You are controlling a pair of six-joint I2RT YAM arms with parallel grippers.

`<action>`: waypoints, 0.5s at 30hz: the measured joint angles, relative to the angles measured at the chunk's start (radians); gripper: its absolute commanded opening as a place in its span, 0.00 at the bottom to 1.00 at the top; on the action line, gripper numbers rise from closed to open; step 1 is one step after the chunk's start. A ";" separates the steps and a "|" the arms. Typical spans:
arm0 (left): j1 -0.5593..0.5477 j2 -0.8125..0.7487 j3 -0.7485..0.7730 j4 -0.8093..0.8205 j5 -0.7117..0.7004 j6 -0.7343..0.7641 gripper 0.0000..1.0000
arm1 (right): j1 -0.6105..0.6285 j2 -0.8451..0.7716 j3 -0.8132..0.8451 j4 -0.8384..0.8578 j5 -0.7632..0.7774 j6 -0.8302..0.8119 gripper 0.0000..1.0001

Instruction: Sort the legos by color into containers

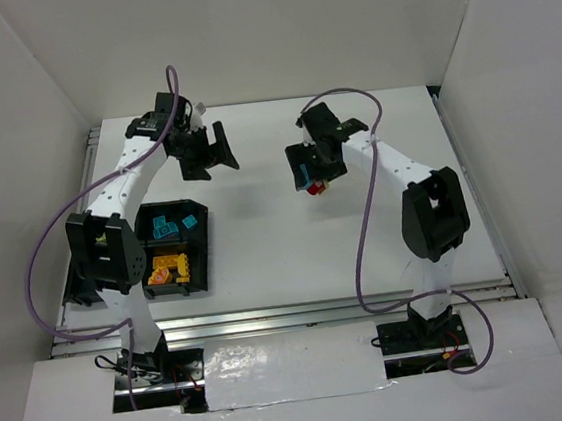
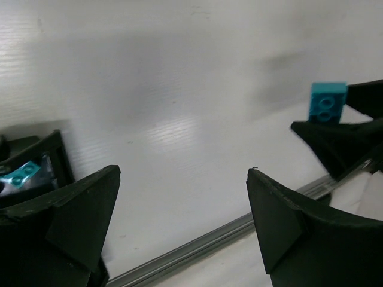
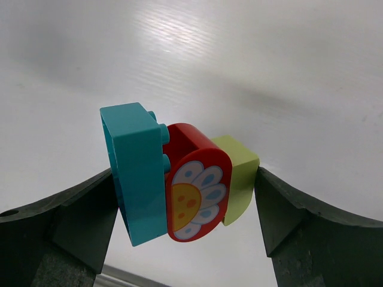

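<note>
Both held high above the table (image 1: pixel 386 250), right claw (image 3: pixel 185 200) clamps a cyan-red-green brick stack (image 3: pixel 140 179), left claw (image 2: pixel 182 194) gapes wide.

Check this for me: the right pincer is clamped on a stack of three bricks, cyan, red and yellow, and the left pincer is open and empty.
One slip: the third brick is lime green, not yellow, as the right wrist view shows. The right pincer is clamped on the stack, and the left pincer is open and empty.

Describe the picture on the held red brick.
The red brick shows a white daisy, yellow centre; clearest in right wrist view.
</note>
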 measured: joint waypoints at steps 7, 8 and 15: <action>0.000 0.055 0.060 0.077 0.201 -0.105 0.99 | 0.064 -0.087 -0.009 0.020 -0.088 -0.004 0.47; 0.000 0.055 0.052 0.093 0.234 -0.117 0.99 | 0.074 -0.093 -0.009 0.023 -0.097 -0.006 0.47; -0.002 0.054 -0.070 0.209 0.411 -0.222 0.99 | 0.140 -0.099 0.002 0.021 -0.145 -0.022 0.47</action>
